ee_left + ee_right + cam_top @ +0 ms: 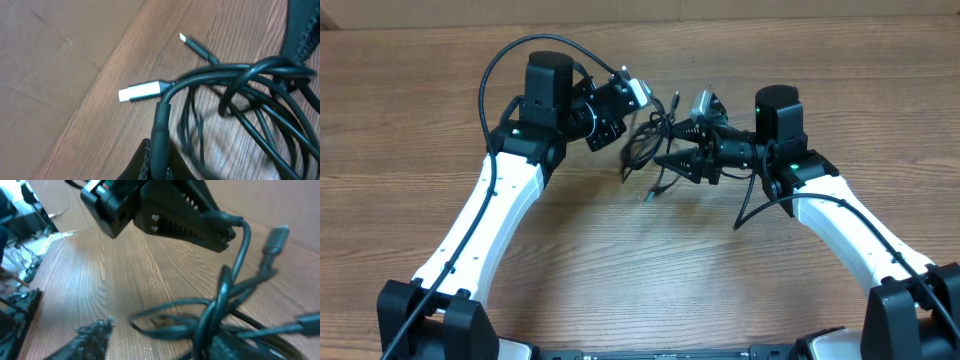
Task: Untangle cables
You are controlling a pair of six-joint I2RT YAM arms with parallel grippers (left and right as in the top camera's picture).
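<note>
the cables (648, 138) hang as one knotted clump over the middle of the worktop (620, 260), in its far half, between the two arms. the left hand (625, 100) is clamped on one strand at the far end of the clump; in the left wrist view the cord is seen pinched between its fingers (145, 162), with a silver plug (139, 92) standing out just past the grip and a smaller plug (183, 37) hanging loose above the wood beyond.

the right hand (672, 162) is set at the clump's right side, pointed toward the left edge. its fingers are seen apart in the right wrist view, one dark fingertip (92, 335) well clear of the loops (215, 310); nothing is seen gripped by it.

the clump's long axis is judged to run from the left hand toward the near edge, so it is crossed almost squarely by the right hand's reach. the right hand is the free one and the nearer to the loose loops; a single strand on the near side would have to be picked out and drawn toward the right edge while the far end is held.
</note>
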